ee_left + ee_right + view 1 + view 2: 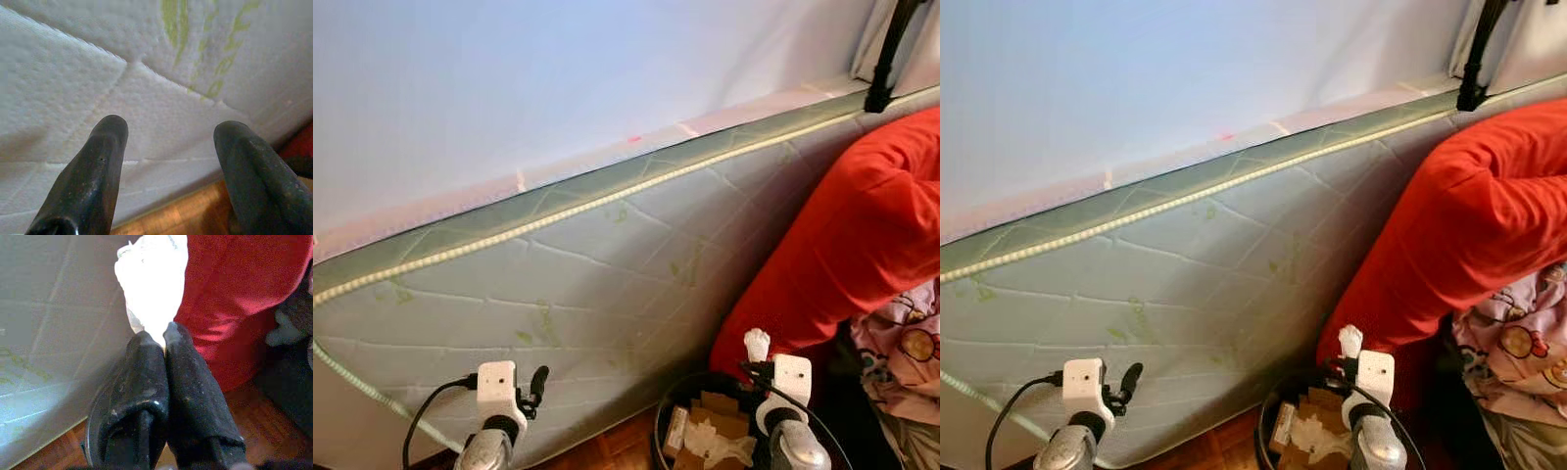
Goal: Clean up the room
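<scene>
- Right gripper — our two black fingers are clenched tight on a crumpled white paper wad, pinched by its lower tip; the wad sticks up past the fingertips, w/ the red fabric and mattress side behind it.
- From the head cam we see the same right gripper raised just above the round black waste bin; the white wad sits over the bin's far rim, beside the red fabric.
- Bin holds brown cardboard scraps and more crumpled white paper; it stands on reddish-brown wood floor, just beside the mattress.
- Left gripper — released, fingers spread wide apart w/ nothing between them, pointed at the quilted mattress side close ahead; a strip of wood floor shows below it.
- In the head view the left gripper hovers low in front of the mattress, well apart from the bin.
- Large white quilted mattress w/ pale green leaf print and green piped edge leans on its side against a pale blue-white wall.
- Bulky red fabric mass rests against the mattress on our right, above and behind the bin.
- Pink cartoon-print cloth lies below the red fabric, far right.
- Black pole stands at the upper right, near the mattress top edge.
</scene>
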Motion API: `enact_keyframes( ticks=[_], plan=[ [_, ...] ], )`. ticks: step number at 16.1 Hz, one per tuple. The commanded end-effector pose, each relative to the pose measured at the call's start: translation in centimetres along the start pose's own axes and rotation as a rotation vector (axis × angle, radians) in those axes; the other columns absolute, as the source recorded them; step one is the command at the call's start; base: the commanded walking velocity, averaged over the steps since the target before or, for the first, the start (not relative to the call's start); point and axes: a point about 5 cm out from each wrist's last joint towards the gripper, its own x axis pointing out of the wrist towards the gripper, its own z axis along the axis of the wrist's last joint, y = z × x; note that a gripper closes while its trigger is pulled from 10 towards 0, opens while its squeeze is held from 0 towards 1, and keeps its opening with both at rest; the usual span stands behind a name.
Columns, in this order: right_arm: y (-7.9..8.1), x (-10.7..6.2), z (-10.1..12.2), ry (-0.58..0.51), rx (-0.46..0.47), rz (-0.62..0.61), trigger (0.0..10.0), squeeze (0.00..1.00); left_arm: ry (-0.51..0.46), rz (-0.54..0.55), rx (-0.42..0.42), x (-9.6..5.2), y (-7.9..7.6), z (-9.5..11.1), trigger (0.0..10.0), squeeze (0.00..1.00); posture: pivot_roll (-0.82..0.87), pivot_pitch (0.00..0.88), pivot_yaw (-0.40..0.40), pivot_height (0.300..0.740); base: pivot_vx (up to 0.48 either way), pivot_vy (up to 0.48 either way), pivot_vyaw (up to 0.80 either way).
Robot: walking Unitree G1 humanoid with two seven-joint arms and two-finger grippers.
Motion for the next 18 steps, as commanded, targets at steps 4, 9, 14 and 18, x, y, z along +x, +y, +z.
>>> enact_keyframes(
  ticks=[4,9,14,18],
  plan=[
    [1.2,0.6,0.9,-0.022,-0.018,0.041,10.0,0.0,-0.12,0.018,-0.012,0.4,-0.3,2.4,10.0,0.0,0.0,0.014,0.009,0.74,0.0,0.0,0.0],
    [1.5,0.7,0.8,0.008,-0.051,0.046,10.0,0.0,-0.152,0.012,-0.014,0.6,-1.0,3.6,10.0,0.0,-0.01,0.028,0.009,0.71,0.0,0.0,0.0],
    [1.4,0.5,0.5,0.005,-0.052,0.051,10.0,0.0,-0.149,0.011,-0.011,0.1,-1.5,4.5,10.0,0.0,0.0,0.045,0.006,0.701,0.0,0.0,0.0],
    [1.5,0.7,0.6,0.026,-0.052,0.051,10.0,0.0,-0.144,0.014,-0.011,0.0,-1.6,4.9,10.0,0.0,0.0,0.049,0.006,0.701,0.0,0.0,0.0]
  ],
)
